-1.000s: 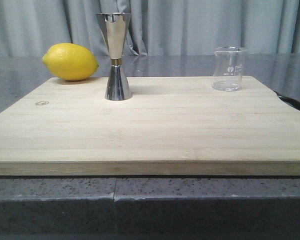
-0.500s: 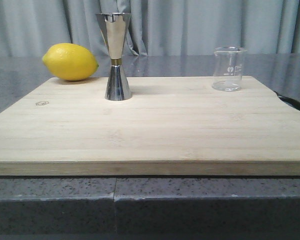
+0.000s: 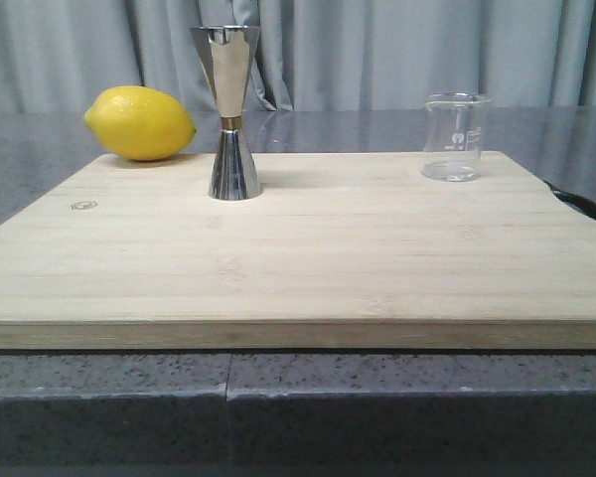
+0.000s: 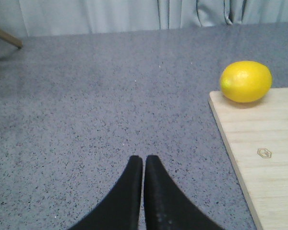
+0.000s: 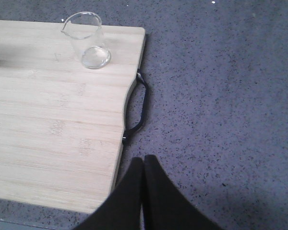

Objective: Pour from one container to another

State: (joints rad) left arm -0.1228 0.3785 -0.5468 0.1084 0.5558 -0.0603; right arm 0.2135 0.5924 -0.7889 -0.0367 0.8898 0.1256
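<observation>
Glass beaker point(image 3: 455, 136) stands untouched at the far right of the wooden board point(image 3: 298, 258), the steel jigger point(image 3: 228, 111) left of centre; nothing has moved. Both arms' fingers point(image 4: 143, 165) point(image 5: 143, 165) remain closed and empty over the desk point(image 4: 96, 96), so pouring hasn't begun.

Nothing here reads as words. The glass beaker point(image 3: 455, 136) carries faint white printed marks (too small to make out), and the wooden board point(image 3: 298, 248) bears a small hexagon emblem point(image 4: 264, 153) near one edge, with no lettering legible.

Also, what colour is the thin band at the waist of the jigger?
Gold, on the jigger; the front view shows it best.
</observation>
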